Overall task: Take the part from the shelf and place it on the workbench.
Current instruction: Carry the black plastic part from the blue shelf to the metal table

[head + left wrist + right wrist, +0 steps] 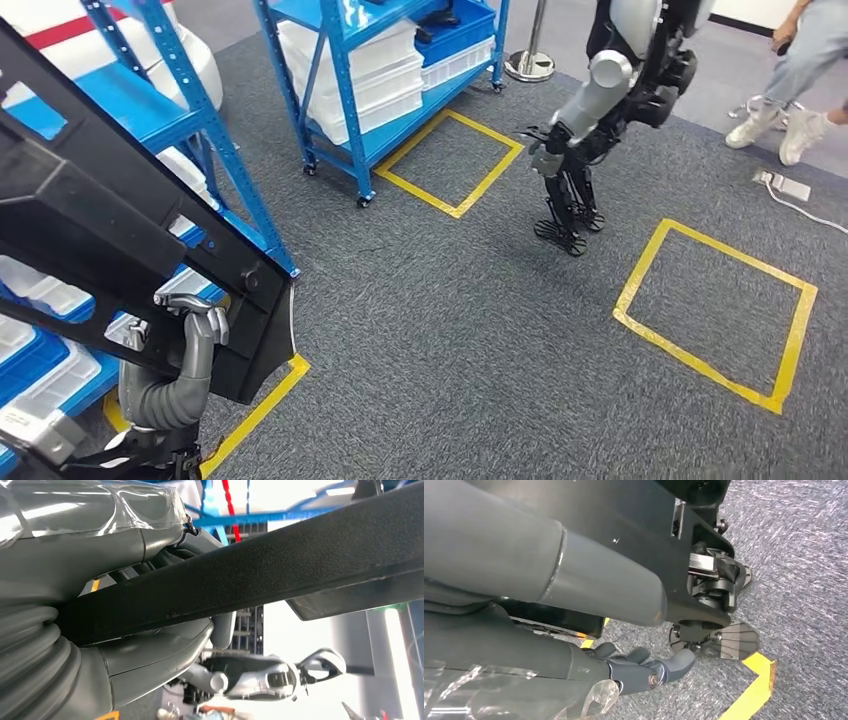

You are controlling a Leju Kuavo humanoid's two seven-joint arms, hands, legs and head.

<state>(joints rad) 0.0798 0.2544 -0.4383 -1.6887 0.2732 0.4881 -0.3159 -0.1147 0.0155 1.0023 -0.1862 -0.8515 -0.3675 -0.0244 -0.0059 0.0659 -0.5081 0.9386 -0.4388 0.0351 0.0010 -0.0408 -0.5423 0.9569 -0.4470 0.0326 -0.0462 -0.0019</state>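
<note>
A large black frame-shaped part (120, 220) slants across the left of the head view, in front of the blue shelf (150, 110). My left hand (190, 340) grips its lower edge from below, fingers hooked over the rim. In the left wrist view the part (280, 565) runs as a thick black bar between the thumb (155, 655) and the fingers (100, 545). My right hand (644, 670) hangs by my side above the carpet, its fingers stretched out and apart, holding nothing.
A second blue shelf (350, 70) with white bins stands at the top centre. Another humanoid robot (600, 110) stands ahead on the grey carpet, and a person's legs (800, 70) show at the top right. Yellow tape squares (715, 315) mark the floor.
</note>
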